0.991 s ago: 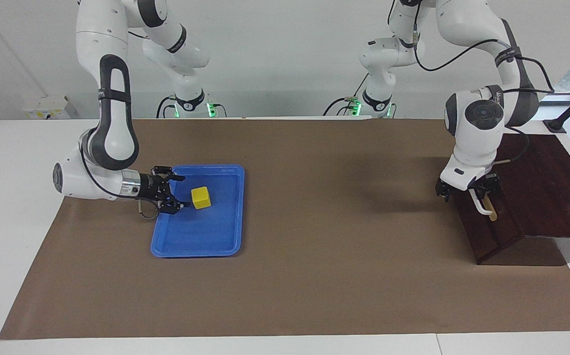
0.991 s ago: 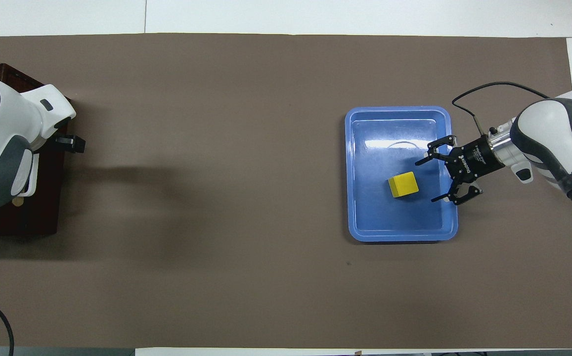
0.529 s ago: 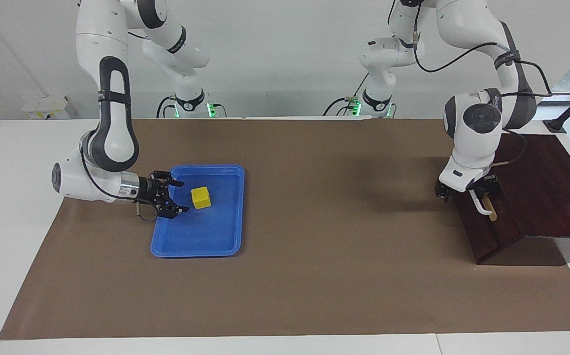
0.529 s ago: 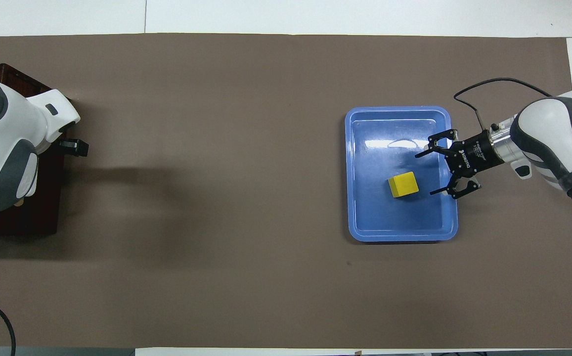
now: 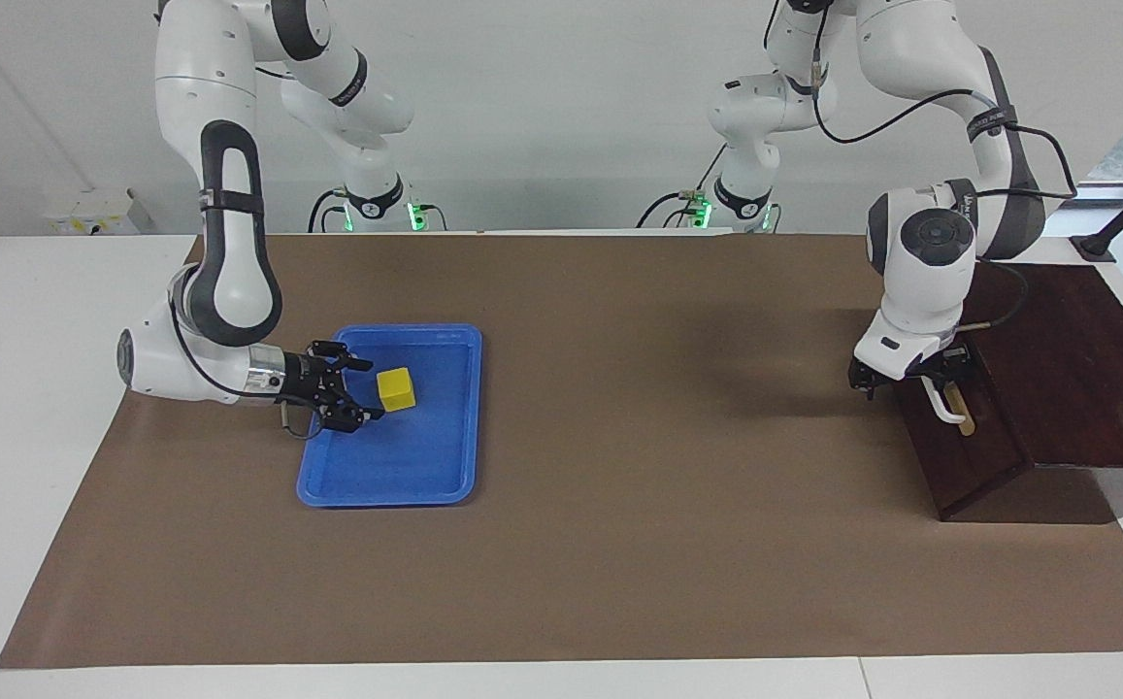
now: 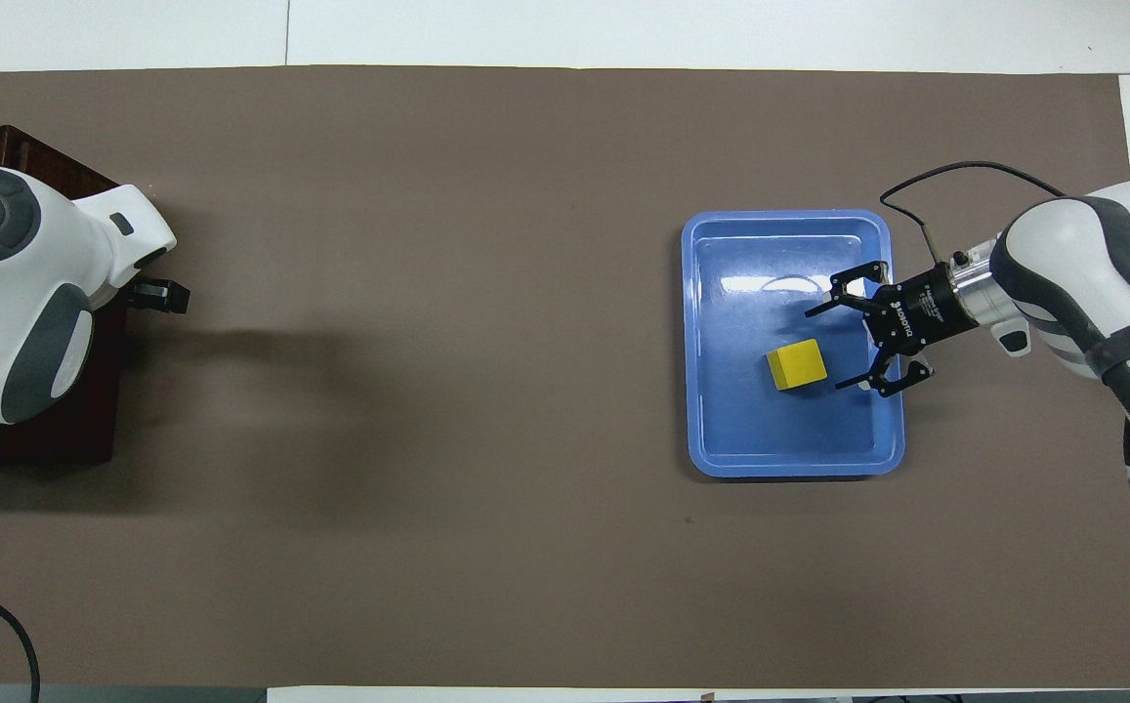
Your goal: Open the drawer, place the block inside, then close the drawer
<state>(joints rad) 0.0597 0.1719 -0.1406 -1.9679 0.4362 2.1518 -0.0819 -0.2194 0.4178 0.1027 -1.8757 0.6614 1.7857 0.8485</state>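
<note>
Where the block sits: the block [image 5: 396,388] lies in a blue tray [image 5: 386,500] toward the right arm's end of the table, resting flat on the tray floor, free of any grip.
Right gripper: the right gripper [image 5: 372,390] is low over the tray, tilted about halfway, spread wide, with its tips just reaching either side of the block's nearest face. I see no contact yet.
Just changed, right arm: over the last second it has edged a little further over the tray toward the block, which has not moved. The gap has closed from near to just beside.
Left gripper: the left gripper [image 5: 915,374] is down at the white handle [image 5: 944,403] of the drawer [image 5: 969,456], at the left arm's end of the table. Whether it grips the handle, I cannot tell.
Just changed, left arm: its wrist has crept a little toward the middle of the table, yet the drawer front looks flush with the cabinet [image 5: 1075,359], as before.
Drawer: appears shut, with no pale interior showing.
Meaning for the task: both arms seem to be starting at once, one readying a pull, the other lining up a pinch. Nothing is finished. I judge the drawer must come open before the block can go anywhere.
Next need: the right gripper should go a little deeper before closing.
</note>
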